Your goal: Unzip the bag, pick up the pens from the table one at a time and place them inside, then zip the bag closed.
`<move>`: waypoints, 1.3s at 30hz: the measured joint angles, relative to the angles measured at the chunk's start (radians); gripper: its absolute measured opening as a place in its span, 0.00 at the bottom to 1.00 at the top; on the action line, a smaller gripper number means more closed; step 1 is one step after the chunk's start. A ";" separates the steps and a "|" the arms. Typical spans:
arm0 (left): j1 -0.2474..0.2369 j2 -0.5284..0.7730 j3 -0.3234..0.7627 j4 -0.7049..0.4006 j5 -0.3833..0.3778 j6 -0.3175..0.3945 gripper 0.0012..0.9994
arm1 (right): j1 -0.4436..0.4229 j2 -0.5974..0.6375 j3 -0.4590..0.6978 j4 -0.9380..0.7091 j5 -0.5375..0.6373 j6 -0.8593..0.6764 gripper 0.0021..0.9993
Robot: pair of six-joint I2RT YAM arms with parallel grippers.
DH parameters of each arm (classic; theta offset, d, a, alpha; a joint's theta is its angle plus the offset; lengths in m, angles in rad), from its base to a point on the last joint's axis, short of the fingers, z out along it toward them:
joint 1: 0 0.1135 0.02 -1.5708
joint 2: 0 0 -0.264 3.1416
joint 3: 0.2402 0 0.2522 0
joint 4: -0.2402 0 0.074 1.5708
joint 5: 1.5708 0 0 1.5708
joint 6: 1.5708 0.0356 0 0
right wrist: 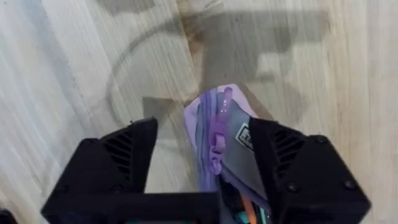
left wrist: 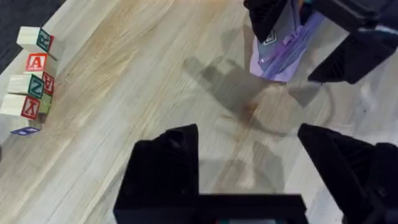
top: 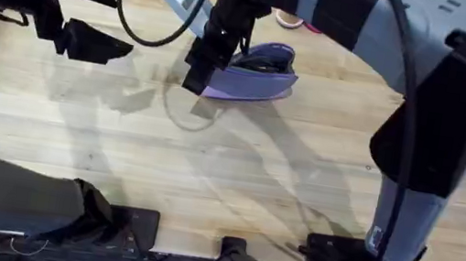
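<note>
Apparently unzipped, the lavender bag (right wrist: 214,134) sits between the right hand's (right wrist: 208,155) spread fingers.

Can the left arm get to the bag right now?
Probably yes. The left gripper hangs open over bare table, nothing between it and the bag. But the right gripper already straddles the bag's near end.
</note>
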 joint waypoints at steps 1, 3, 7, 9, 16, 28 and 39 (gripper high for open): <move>0.000 0.000 0.000 0.000 0.000 0.000 0.99 | -0.001 0.000 0.000 0.000 0.000 0.000 0.82; 0.000 0.000 0.000 0.000 0.000 0.000 0.99 | -0.001 0.000 0.000 0.000 0.001 0.000 0.74; 0.000 0.000 0.000 0.000 0.000 0.000 0.99 | -0.005 0.000 0.000 0.000 0.003 0.000 0.54; 0.000 0.000 0.000 0.000 0.000 0.000 0.99 | -0.008 0.000 0.000 0.000 0.004 0.000 0.43; 0.000 0.000 0.000 0.000 0.000 0.000 0.99 | -0.010 0.000 0.000 0.009 0.035 0.000 0.04; 0.000 0.000 0.000 0.000 0.000 0.000 0.99 | -0.010 0.000 0.000 0.019 0.043 0.011 0.03; 0.000 0.000 0.000 -0.004 0.010 0.000 0.99 | -0.010 -0.017 0.000 0.021 0.048 0.015 0.03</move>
